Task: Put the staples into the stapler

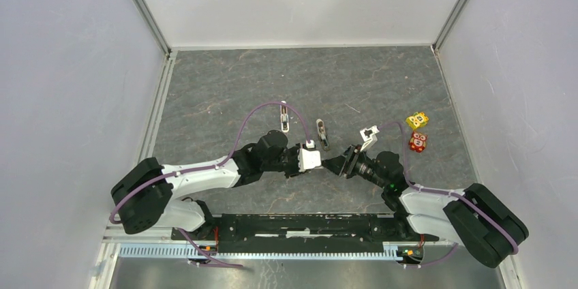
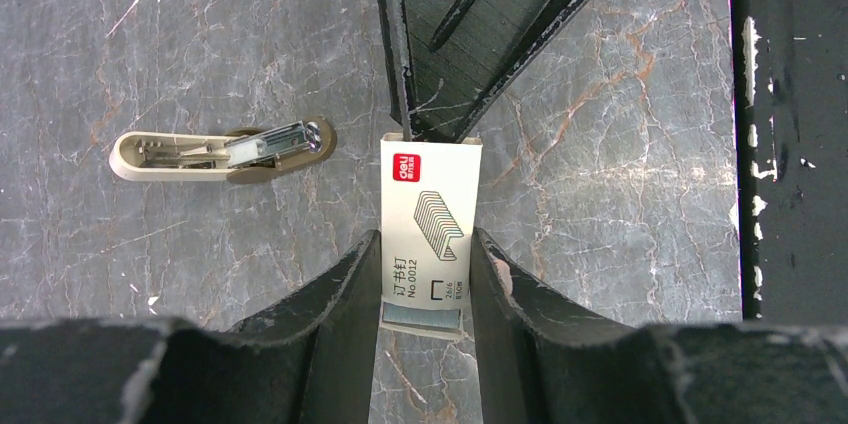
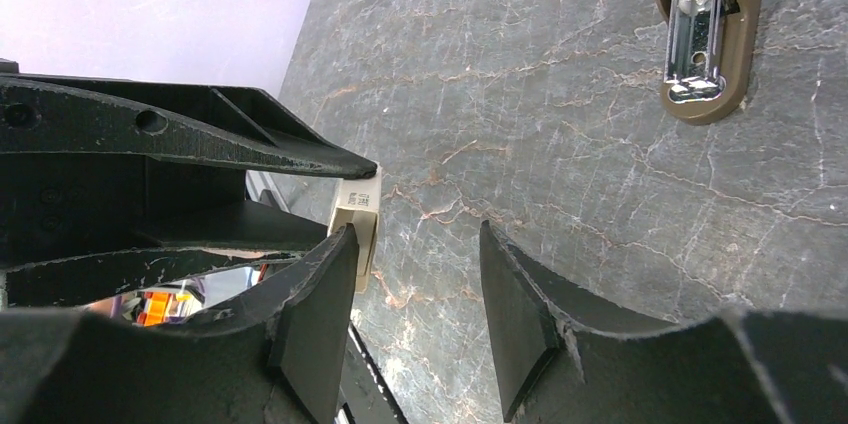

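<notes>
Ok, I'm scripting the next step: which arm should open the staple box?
Probably right: the left fingers clamp the small white red-marked cardboard staple box, while the right fingers stand open at its free end.

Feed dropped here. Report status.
Left gripper clamped on staple box. Right gripper open, one fingertip at box's end. Stapler lies on table beside box, untouched; nothing between them.

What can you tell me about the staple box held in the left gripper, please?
The staple box is a whitish cardboard sleeve with a red logo, a line drawing of staples and printed text. The left gripper clamps its long sides, over the grey table. A greyish inner part peeks out at its near end; a fingertip of the right gripper meets its far end.
</notes>
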